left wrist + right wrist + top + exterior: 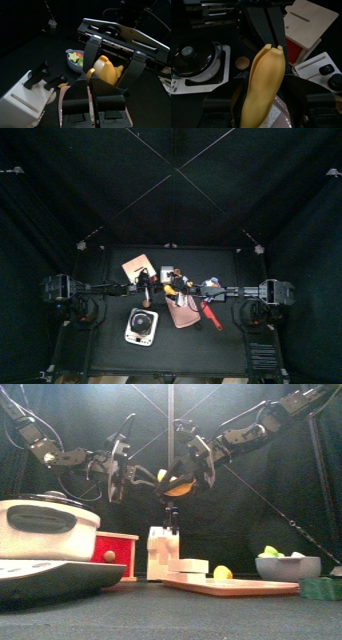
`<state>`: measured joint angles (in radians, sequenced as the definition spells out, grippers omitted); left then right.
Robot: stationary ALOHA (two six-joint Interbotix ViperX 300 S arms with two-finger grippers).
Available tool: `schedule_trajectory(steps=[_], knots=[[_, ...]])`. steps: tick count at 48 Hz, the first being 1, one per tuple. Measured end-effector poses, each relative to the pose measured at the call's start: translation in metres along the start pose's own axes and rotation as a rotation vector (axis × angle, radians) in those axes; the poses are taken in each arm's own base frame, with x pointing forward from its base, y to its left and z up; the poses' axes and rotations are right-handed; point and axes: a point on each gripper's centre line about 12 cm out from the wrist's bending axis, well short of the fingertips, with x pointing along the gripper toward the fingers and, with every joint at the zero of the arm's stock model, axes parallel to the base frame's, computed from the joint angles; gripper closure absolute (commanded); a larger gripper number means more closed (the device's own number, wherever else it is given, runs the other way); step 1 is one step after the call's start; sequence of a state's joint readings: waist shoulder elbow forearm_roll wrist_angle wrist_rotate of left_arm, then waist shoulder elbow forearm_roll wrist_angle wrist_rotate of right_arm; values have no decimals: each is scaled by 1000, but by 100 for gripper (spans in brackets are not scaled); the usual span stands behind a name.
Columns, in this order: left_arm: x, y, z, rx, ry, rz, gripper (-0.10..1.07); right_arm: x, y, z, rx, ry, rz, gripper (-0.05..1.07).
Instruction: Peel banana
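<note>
Banana (178, 481) held in mid-air between both claws, centre of the front view, well above the surface (160, 599).

Peeling is at the grip-transfer step, as you can judge from the hold. Left claw (100, 80) is clamped shut on a strip at the banana's tip. Right claw (264, 95) stands with jaws spread wide either side of the fruit, not pinching it. Close the right claw on the body before you pull the strip away. Skin is yellow with an orange tinge, smooth, split slightly at the tip.
</note>
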<state>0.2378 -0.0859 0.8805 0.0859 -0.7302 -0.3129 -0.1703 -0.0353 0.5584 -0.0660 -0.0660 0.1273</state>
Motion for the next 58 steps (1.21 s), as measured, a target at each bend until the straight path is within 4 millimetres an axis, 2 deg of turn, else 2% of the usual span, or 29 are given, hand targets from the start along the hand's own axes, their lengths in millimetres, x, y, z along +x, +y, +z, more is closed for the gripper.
schedule_trajectory(steps=[16, 32, 43, 58], knots=[[0, 2, 0, 1, 1, 4, 87, 1, -2, 0, -14, 4, -5, 26], [-4, 3, -3, -7, -1, 9, 87, -5, -5, 1, 11, -11, -10, 50], [-4, 4, 0, -28, -14, 24, 87, -22, -8, 1, 52, -77, -14, 57], [-5, 3, 4, -32, -28, 23, 87, -50, -13, -8, 115, -194, -21, 56]])
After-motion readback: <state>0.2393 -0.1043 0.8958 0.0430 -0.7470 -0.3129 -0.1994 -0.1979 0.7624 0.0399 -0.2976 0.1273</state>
